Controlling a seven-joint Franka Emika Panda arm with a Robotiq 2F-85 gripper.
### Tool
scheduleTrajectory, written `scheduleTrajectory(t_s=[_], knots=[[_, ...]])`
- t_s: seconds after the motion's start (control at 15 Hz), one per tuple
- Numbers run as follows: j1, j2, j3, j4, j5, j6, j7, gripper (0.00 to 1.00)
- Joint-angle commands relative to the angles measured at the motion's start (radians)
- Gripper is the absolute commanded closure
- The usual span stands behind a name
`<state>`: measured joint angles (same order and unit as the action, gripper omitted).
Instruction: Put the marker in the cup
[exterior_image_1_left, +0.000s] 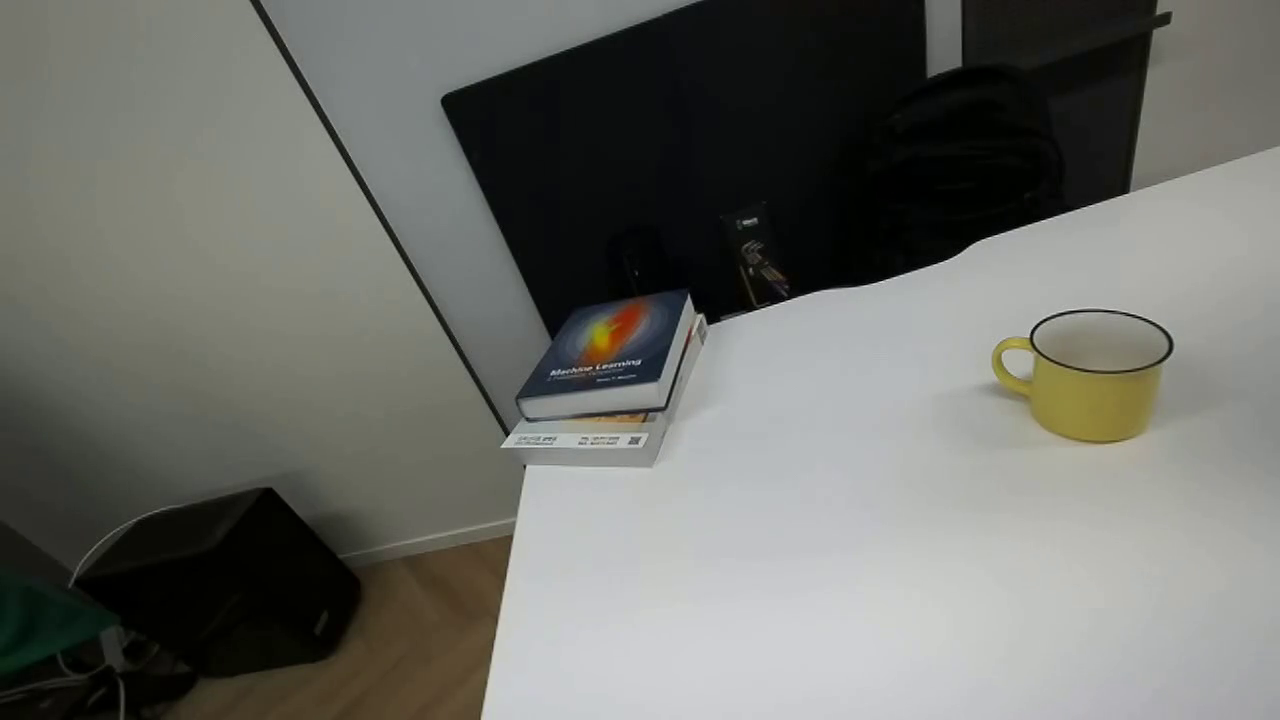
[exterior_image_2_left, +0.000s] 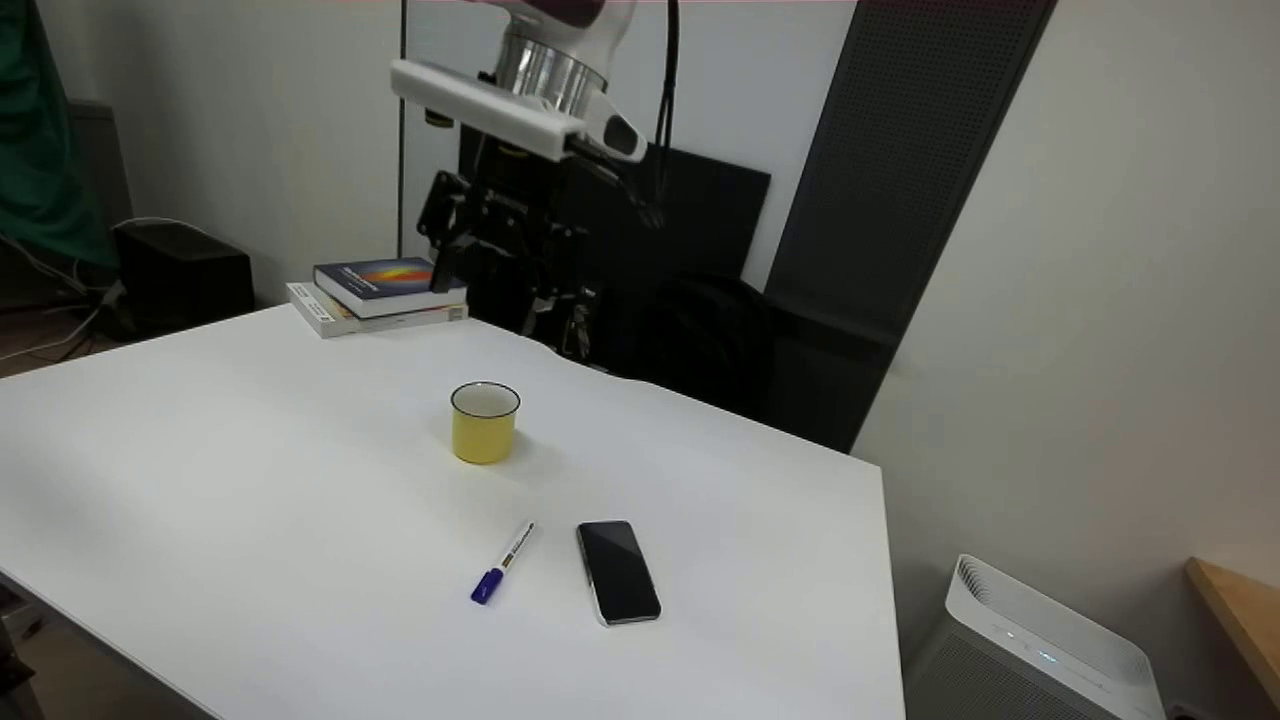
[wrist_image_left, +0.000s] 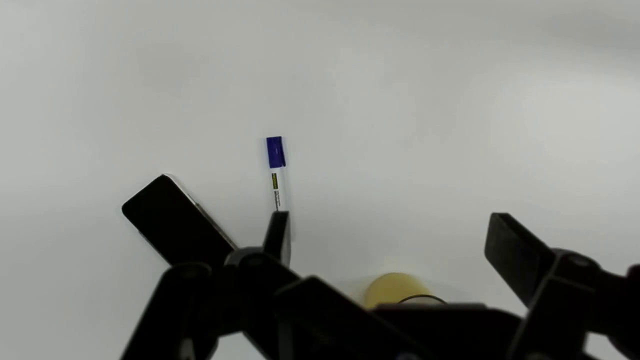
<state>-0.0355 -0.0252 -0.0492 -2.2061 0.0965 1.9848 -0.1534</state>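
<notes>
The marker, white with a blue cap, lies flat on the table; it shows in an exterior view (exterior_image_2_left: 502, 563) and in the wrist view (wrist_image_left: 275, 170), where a finger hides its lower end. The cup, a yellow mug with a dark rim, stands upright in both exterior views (exterior_image_1_left: 1095, 402) (exterior_image_2_left: 483, 438). Its loop handle shows in only one of them. In the wrist view the cup (wrist_image_left: 392, 289) is mostly hidden behind the gripper body. My gripper (wrist_image_left: 390, 220) is open and empty, well above the table. In an exterior view the gripper (exterior_image_2_left: 490, 285) hangs above the table, behind the cup.
A black phone (exterior_image_2_left: 619, 572) lies beside the marker; it also shows in the wrist view (wrist_image_left: 177, 220). Two stacked books (exterior_image_1_left: 605, 355) lie at a corner of the white table (exterior_image_1_left: 800, 560); they also show in an exterior view (exterior_image_2_left: 385, 285).
</notes>
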Motion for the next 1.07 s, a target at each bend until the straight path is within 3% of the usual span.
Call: scheduleTrajectory(t_s=[0.0,0.27,1.0], knots=[[-0.016,0.061,-0.01,0.001,0.014,0.103,0.012,0.0],[-0.022,0.113,-0.008,-0.032,0.02,0.22,0.023,0.0],[-0.024,0.121,-0.006,-0.032,0.013,0.202,-0.002,0.0]])
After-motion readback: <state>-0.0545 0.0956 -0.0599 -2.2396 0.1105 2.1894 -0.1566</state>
